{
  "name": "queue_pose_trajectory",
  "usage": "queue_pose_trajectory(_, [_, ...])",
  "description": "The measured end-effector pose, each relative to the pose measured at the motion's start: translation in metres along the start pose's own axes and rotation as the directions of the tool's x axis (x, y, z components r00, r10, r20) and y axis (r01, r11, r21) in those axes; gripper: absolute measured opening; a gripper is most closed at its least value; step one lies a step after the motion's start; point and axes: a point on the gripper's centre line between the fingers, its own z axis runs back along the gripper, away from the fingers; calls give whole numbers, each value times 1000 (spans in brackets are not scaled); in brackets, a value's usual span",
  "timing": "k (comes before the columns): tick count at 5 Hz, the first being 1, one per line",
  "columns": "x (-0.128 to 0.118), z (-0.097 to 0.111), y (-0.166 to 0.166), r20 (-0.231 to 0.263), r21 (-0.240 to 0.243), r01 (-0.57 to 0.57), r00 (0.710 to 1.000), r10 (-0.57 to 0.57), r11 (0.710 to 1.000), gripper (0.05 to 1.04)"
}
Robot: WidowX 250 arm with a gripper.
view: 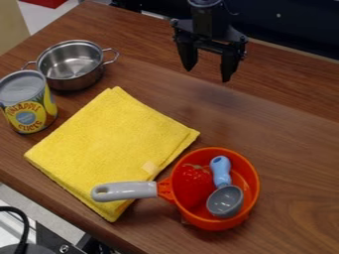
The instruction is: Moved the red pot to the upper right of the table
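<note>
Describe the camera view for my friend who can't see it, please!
A red pot holding a bumpy red thing and a blue-handled scoop sits on a wooden table, its gray handle over a folded yellow cloth. A metal pot and a can stand at the left, and a black robot gripper hangs open near the top.

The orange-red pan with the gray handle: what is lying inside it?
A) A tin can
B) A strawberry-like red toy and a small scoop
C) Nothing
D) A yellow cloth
B: a bumpy red toy and a blue-handled gray scoop lie inside the pan.
</note>
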Motion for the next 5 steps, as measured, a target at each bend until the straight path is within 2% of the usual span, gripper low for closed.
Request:
queue_pose_trajectory(1, [-7,-11,0,-40,-1,1,999,-1,1000,997])
queue_pose_trajectory(2, [-19,-16,-6,-77,-26,95,992,-96,995,997])
queue_pose_trajectory(3, [-30,-3,-14,-61,-82,249,965,-254,965,997])
queue_pose_trajectory(5, [-59,12,-25,-44,-96,430,899,-436,898,997])
